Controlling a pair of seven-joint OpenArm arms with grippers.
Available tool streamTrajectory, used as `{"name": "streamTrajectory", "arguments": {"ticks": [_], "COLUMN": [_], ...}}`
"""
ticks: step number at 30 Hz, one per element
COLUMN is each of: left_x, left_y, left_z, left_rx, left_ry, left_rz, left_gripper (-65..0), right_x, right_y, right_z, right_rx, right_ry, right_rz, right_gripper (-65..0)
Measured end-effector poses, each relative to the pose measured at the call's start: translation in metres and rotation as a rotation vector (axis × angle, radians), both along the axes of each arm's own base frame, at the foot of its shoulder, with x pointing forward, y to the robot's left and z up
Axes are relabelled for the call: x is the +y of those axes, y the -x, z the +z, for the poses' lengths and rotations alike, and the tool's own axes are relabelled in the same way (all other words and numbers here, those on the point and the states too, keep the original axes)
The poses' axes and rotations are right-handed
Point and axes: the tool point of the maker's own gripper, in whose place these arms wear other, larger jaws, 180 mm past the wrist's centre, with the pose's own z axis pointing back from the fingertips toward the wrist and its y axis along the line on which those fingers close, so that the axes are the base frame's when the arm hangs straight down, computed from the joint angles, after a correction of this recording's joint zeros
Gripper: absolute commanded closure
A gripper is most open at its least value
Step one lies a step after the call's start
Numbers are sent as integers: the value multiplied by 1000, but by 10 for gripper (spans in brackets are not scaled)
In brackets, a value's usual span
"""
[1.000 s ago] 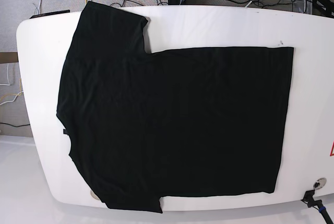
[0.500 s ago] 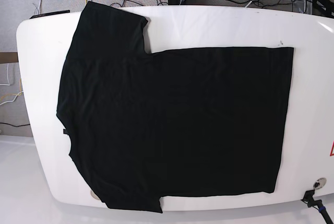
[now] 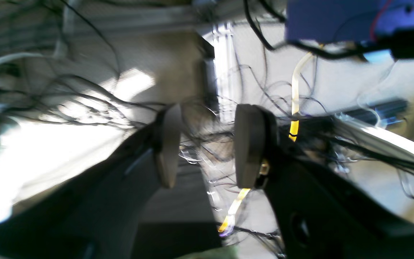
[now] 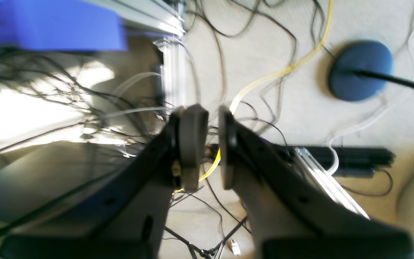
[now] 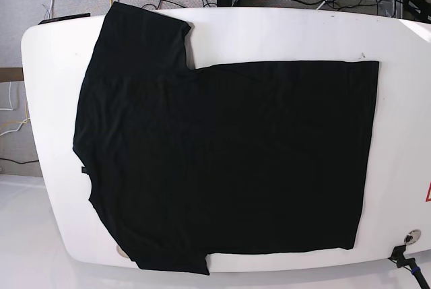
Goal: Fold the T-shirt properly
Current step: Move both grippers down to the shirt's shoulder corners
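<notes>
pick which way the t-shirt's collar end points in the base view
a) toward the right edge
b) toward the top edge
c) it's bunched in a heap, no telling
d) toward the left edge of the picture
d: the T-shirt lies spread flat on the white table, with both sleeves and the neck notch at the picture's left and the straight hem at the right.
</notes>
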Motion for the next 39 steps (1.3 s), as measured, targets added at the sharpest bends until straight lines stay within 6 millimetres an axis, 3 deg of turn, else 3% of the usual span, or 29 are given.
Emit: {"name": "streamTrajectory", "arguments": {"ticks": [4, 9, 15, 16, 19, 21, 24, 28, 31, 35, 39], "left_x": [25, 20, 22, 22, 32, 36, 25, 48, 42, 68, 84], "left_y": [-18, -45, -85, -96, -126, -146, -182, -212, -237, -265, -292], "left_z": [31, 63, 90, 97, 112, 116, 130, 143, 151, 162, 178], "left_rx": [-80, -176, -291, -326, -415, -459, -568, -655, -720, -779, -836], "left_ry": [-64, -57, -70, -69, -107, -120, -26, -33, 2, -73, -72], "left_rz": [7, -15, -52, -55, -54, -49, -19, 51, 32, 69, 120], "left_gripper": [-231, -231, -234, -234, -234, -234, -234, -234, -241, -400, -408], "right_x": [8, 10, -18, -23, -34, -34, -36, -47, -45, -56, -66], "right_y": [-5, -23, -106, -110, -107, -130, -158, -189, -210, -234, -248], "right_z": [31, 65, 117, 120, 109, 112, 118, 126, 133, 142, 146], "right_rx": [-44, -110, -373, -395, -349, -421, -511, -607, -667, -734, -755], "right_ry": [-21, -21, 63, 76, 104, 101, 102, 101, 66, 59, 1], "right_rz": [3, 6, -30, -29, -31, -31, -30, -94, -79, -120, -211], "right_gripper": [-106, -103, -107, -107, -108, -114, -209, -355, -434, -456, -456]}}
